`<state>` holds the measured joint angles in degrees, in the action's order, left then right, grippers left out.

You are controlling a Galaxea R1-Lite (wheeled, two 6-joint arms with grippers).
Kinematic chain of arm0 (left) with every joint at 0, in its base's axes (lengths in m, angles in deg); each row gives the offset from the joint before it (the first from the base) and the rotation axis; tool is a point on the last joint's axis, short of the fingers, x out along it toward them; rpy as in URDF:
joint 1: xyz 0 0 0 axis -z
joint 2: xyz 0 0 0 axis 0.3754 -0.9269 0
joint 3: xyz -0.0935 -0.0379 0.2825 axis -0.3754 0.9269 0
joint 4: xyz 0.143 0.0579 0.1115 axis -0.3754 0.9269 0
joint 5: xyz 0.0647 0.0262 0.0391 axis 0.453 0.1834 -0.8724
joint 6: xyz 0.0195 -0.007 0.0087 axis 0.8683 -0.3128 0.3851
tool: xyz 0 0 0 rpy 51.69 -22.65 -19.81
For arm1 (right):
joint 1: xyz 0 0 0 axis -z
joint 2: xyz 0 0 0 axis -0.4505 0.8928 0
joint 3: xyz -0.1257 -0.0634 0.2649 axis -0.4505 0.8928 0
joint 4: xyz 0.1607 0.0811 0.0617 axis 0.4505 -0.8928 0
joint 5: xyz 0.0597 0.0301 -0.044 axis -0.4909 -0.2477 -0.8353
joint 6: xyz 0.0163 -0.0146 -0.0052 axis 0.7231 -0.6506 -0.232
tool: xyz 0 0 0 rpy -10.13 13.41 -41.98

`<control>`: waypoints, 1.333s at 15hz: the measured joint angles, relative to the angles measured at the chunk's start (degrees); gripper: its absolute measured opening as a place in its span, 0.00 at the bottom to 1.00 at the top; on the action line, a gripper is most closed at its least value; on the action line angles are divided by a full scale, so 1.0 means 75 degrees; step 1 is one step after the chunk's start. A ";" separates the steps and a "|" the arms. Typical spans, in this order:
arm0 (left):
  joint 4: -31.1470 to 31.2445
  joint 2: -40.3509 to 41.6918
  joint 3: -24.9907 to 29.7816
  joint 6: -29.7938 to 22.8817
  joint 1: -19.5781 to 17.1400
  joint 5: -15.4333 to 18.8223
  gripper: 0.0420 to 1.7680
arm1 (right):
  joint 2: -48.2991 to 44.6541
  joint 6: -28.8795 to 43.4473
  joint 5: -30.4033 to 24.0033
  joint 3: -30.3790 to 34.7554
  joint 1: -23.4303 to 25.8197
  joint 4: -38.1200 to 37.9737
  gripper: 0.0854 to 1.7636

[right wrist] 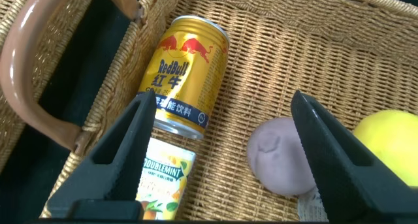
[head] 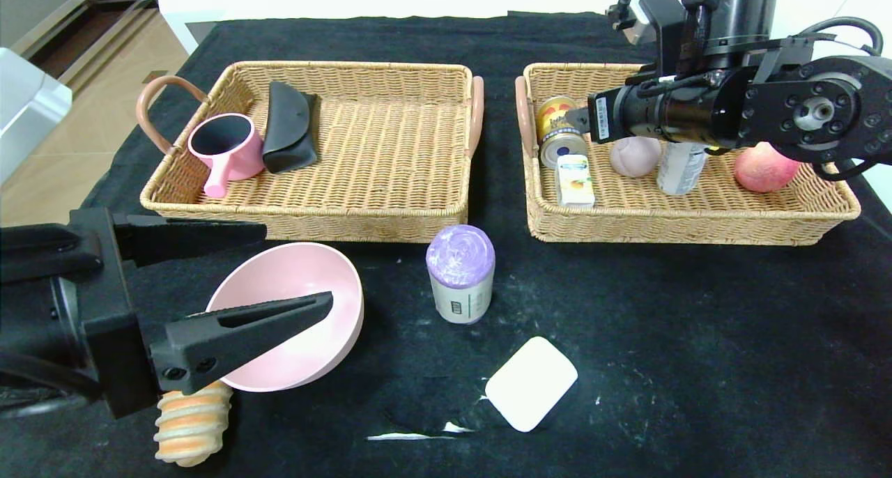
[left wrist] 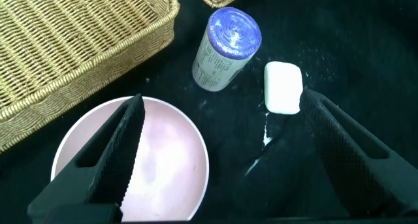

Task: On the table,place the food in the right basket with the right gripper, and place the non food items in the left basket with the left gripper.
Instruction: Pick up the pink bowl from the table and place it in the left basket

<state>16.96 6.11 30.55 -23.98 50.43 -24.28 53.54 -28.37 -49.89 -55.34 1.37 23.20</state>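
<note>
The right gripper (right wrist: pixel 219 155) hangs over the right basket (head: pixel 697 230) with its jaws spread wide and nothing between them. Just below it in the right wrist view lie a gold Red Bull can (right wrist: pixel 185 76) on its side, a Doublemint pack (right wrist: pixel 163 185) touching the can's end, and a mauve ball (right wrist: pixel 282 155) near a yellow fruit (right wrist: pixel 386 145). In the head view the same basket also holds a pale upright can (head: pixel 679 168) and a red apple (head: pixel 765 168), both partly hidden behind the right arm.

The left gripper (head: pixel 296 269) hovers above the pink bowl (head: pixel 296 314) at the near left of the table, jaws wide apart, holding nothing; one finger (left wrist: pixel 111 152) crosses over the bowl's rim in the left wrist view, and whether it touches cannot be told. Beside the bowl stands a purple-topped roll (head: pixel 460 274), and a white soap-like block (head: pixel 531 383) lies nearer the front edge. A ridged orange-and-cream pastry (head: pixel 191 422) sits just below the left gripper's body. The left basket (head: pixel 313 220) contains a pink mug (head: pixel 224 147) and a black pouch (head: pixel 289 126) leaning against it
</note>
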 joint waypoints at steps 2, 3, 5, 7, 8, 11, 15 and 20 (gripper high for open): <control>0.0000 0.0000 0.0000 0.0003 0.0000 0.0007 0.97 | -0.0135 -0.0034 -0.0003 0.0033 -0.0008 -0.0080 0.88; -0.0003 0.0000 0.0000 0.0003 0.0000 0.0007 0.97 | -0.0234 -0.0111 -0.0003 0.0059 -0.0008 -0.0109 0.89; 0.0008 0.0000 0.0000 0.0007 0.0002 0.0013 0.97 | -0.0475 -0.0228 -0.0003 0.0143 -0.0008 -0.0219 0.91; 0.0011 0.0000 0.0000 0.0003 0.0011 0.0013 0.97 | -0.0805 -0.0265 -0.0003 0.0291 -0.0052 -0.0484 0.92; 0.0008 0.0007 0.0000 -0.0005 0.0046 0.0003 0.97 | -0.0985 -0.0283 -0.0011 0.0400 -0.0081 -0.0569 0.93; 0.0011 0.0059 0.0005 -0.0011 0.0099 -0.0002 0.97 | -0.1614 -0.0312 -0.0062 0.0886 -0.0169 -0.0860 0.94; 0.0003 0.0128 -0.0008 -0.0015 0.0107 -0.0005 0.97 | -0.2547 -0.0346 -0.0566 0.1749 -0.0247 -0.1190 0.95; 0.0011 0.0219 -0.0003 -0.0015 0.0096 -0.0020 0.97 | -0.3751 -0.0346 -0.1291 0.3098 -0.0239 -0.1252 0.96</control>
<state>17.04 7.76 30.53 -24.09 51.14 -24.43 25.40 -30.97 -59.57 -32.10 -0.42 13.81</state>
